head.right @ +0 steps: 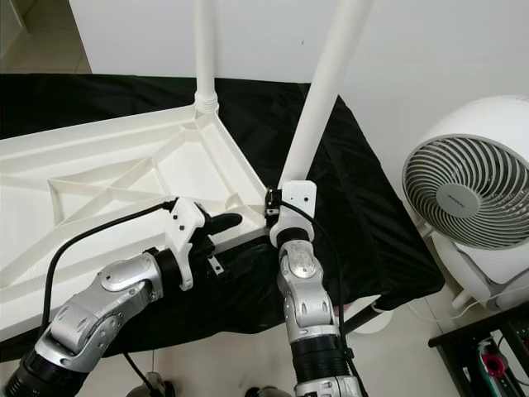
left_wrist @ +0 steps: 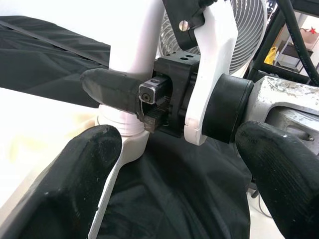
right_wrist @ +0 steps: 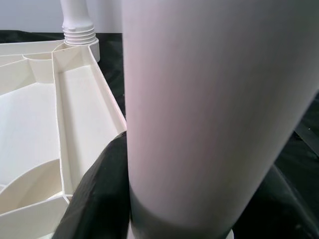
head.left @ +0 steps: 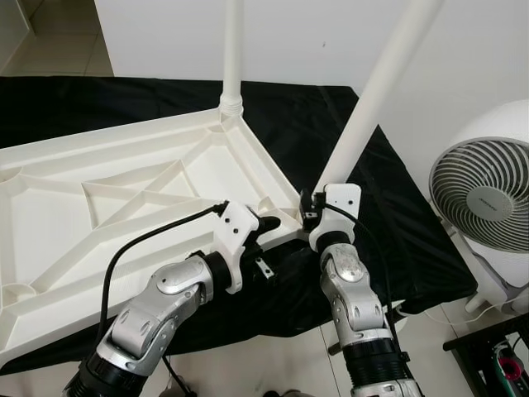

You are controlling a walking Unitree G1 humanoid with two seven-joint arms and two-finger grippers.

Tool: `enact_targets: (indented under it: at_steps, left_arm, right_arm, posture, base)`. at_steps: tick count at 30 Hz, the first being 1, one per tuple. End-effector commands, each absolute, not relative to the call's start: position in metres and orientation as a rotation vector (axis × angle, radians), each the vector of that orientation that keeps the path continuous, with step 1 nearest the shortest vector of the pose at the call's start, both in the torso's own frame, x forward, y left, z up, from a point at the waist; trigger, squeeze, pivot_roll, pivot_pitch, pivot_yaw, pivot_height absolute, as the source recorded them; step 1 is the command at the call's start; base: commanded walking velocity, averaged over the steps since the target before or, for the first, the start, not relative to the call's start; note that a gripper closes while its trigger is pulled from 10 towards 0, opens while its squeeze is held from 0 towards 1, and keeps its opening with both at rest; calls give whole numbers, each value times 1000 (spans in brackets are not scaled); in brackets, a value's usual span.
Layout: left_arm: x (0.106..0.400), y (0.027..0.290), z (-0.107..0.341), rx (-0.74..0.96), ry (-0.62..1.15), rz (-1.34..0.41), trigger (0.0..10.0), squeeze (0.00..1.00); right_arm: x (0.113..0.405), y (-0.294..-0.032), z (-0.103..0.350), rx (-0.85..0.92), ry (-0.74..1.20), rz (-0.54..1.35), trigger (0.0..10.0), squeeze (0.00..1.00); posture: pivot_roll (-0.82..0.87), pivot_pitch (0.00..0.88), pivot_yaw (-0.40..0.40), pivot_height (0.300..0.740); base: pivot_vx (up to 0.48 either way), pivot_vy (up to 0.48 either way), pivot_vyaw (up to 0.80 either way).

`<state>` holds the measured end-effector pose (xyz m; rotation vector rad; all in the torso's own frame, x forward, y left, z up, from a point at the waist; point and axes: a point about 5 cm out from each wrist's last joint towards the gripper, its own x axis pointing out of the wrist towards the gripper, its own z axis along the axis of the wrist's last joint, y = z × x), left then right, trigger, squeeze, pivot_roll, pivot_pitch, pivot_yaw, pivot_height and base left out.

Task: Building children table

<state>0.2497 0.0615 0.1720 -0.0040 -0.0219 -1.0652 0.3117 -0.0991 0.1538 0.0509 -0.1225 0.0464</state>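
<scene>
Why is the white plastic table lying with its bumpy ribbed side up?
It is upside down: the white plastic tabletop lies on the black cloth, ribs up, so legs go in. One white leg stands in its corner; the right gripper holds another.

The right gripper is clasping a tilted white leg at the upturned tabletop corner, the left gripper hovering just beside it.

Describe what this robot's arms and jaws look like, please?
Both arms are scuffed silver metal with ribbed black sleeves at the forearms. Each wrist carries a white plastic bracket with a black cable. The left gripper and right gripper end in long black fingers with a rubbery look; screws and small metal fittings show.
</scene>
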Motion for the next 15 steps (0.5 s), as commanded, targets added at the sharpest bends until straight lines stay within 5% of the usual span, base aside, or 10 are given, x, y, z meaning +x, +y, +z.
enact_targets:
  at_steps: [1, 15]
  left_arm:
    - [245, 58, 172, 1, -23, -1128, 10000, 0]
    - [243, 57, 170, -1, -19, -1127, 10000, 0]
  right_arm:
    - [310, -102, 150, 64, -109, 44, 10000, 1000]
    - [298, -122, 141, 126, -87, 174, 10000, 973]
  posture:
    - [95, 79, -104, 740]
    - [89, 67, -112, 740]
  base:
    - [0, 0, 0]
    - [0, 0, 0]
